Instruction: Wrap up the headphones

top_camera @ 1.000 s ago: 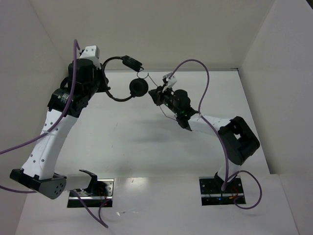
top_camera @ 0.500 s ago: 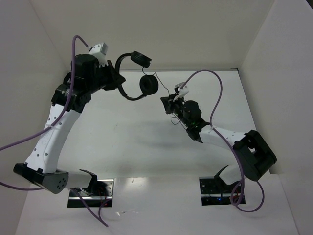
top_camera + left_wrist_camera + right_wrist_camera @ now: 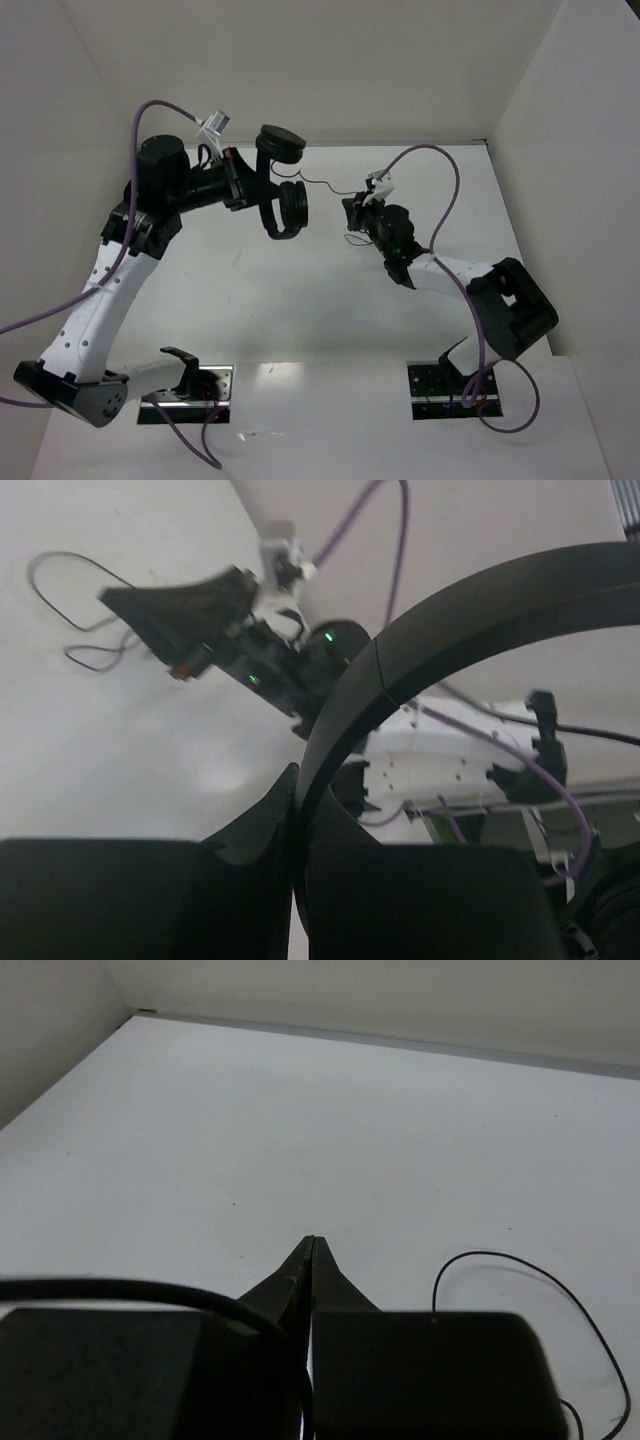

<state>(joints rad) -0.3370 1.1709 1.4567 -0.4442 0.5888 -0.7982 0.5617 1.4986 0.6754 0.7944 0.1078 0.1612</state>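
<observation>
Seen from above, two robot arms reach over a white worktop [image 3: 300, 300]. There is one pair of black headphones [image 3: 272, 222], held in the air off the worktop at the tip of the left end effector [image 3: 250, 188]. This view alone shows both of its round ear pads: one [image 3: 280, 143] just beyond the left end effector, the other [image 3: 293, 203] just to its right. It also shows two purple cables [image 3: 432, 148], one looping off each arm. A single thin strand runs from the headphones across to the right end effector [image 3: 352, 212], which is well apart from the left one, with small loops hanging just below it.

The left wrist camera shows what the overhead view cannot: the two fingers [image 3: 150, 900] of the left end effector are closed tight on the headband [image 3: 470, 600], which rises out of the seam between them and arcs up to the right. Beyond it, the right end effector appears blurred, with thin loops hanging in the air beside it.

The right wrist camera shows its own two fingers pressed together to a point, with no gap. The dark cord [image 3: 150, 1288] crosses the left finger and runs into the seam between them, so it is gripped. Another loop of it hangs in the air just right of the fingers. No ear pads appear in this view.
</observation>
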